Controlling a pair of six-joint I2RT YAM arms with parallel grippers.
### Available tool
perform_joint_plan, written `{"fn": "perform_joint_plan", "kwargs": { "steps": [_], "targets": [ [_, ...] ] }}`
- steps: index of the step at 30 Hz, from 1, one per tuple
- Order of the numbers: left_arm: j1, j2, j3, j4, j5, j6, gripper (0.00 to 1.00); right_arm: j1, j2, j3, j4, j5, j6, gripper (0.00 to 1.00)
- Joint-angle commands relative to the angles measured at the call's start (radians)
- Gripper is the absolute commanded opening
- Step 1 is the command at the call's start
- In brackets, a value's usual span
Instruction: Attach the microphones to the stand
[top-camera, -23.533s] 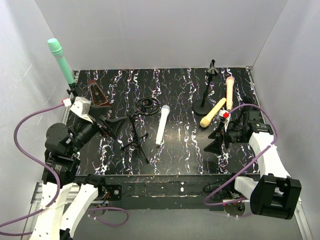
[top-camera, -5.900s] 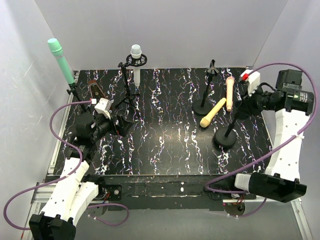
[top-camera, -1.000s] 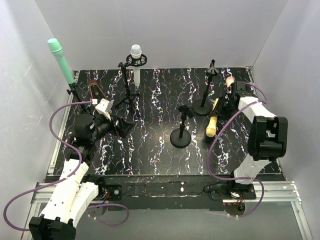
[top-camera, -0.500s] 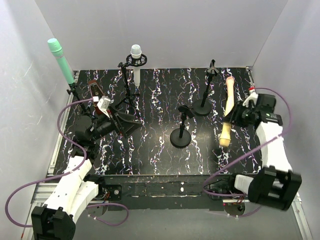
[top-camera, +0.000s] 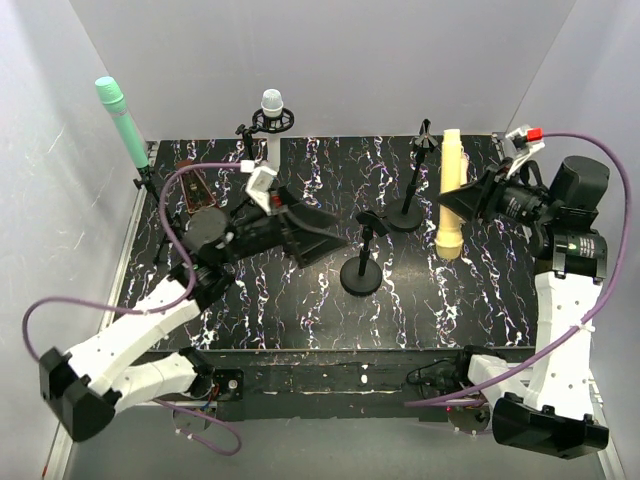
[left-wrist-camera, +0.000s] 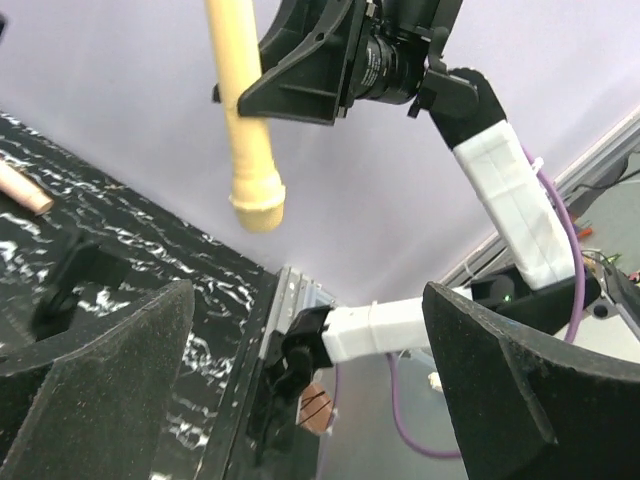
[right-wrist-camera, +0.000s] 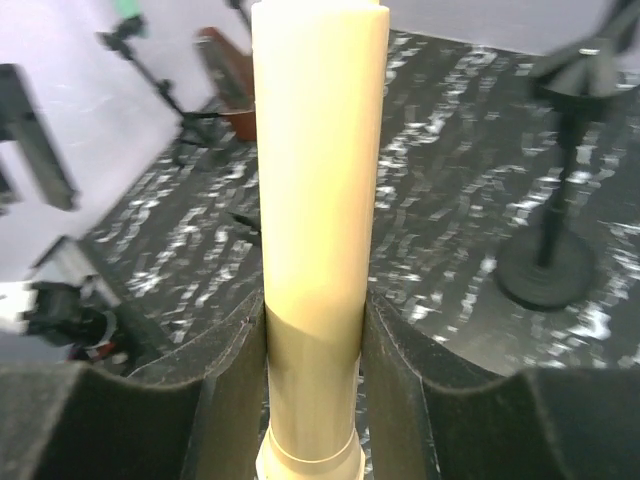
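Note:
The yellow microphone (top-camera: 447, 232) hangs upright above the table's right side, wider end down, with my right gripper (top-camera: 452, 208) shut on its shaft (right-wrist-camera: 318, 200). In the left wrist view the yellow microphone (left-wrist-camera: 245, 110) dangles in mid-air. My left gripper (top-camera: 335, 230) stands wide open and empty over the table's middle, left of the short black stand (top-camera: 362, 262). A taller stand (top-camera: 412, 190) rises behind it. The white microphone (top-camera: 272, 103) sits in a tripod stand at the back. The mint green microphone (top-camera: 121, 120) stands clipped at the far left. The peach-pink microphone's tip (left-wrist-camera: 18, 188) lies on the table.
A brown wooden object (top-camera: 197, 188) lies at the back left, partly behind my left arm. White walls close in the black marbled table (top-camera: 300, 310) on three sides. Purple cables loop off both arms.
My right arm has lifted the yellow microphone off the table and holds it upright. My left arm has swung right toward the middle, still open.

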Motion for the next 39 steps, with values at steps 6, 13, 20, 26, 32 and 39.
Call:
{"fn": "perform_joint_plan", "kwargs": {
  "steps": [6,13,20,26,32,39],
  "targets": [
    [-0.331,0.381,0.265,0.066,-0.437,0.072,0.98,0.107,0.029,0.012,0.279,-0.199,0.399,0.01],
    [-0.420,0.551,0.354,0.110,-0.564,0.084,0.98,0.108,-0.016,-0.066,0.350,-0.212,0.456,0.01],
    [-0.432,0.602,0.376,0.199,-0.558,0.041,0.96,0.108,-0.028,-0.112,0.365,-0.212,0.444,0.01],
    [-0.432,0.625,0.381,0.242,-0.584,0.031,0.87,0.108,-0.030,-0.137,0.393,-0.227,0.459,0.01],
    [-0.432,0.663,0.413,0.233,-0.552,0.020,0.63,0.108,-0.036,-0.149,0.406,-0.238,0.465,0.01],
    [-0.428,0.602,0.416,0.112,-0.460,0.100,0.00,0.107,-0.039,-0.123,0.348,-0.316,0.365,0.39]
  ]
}}
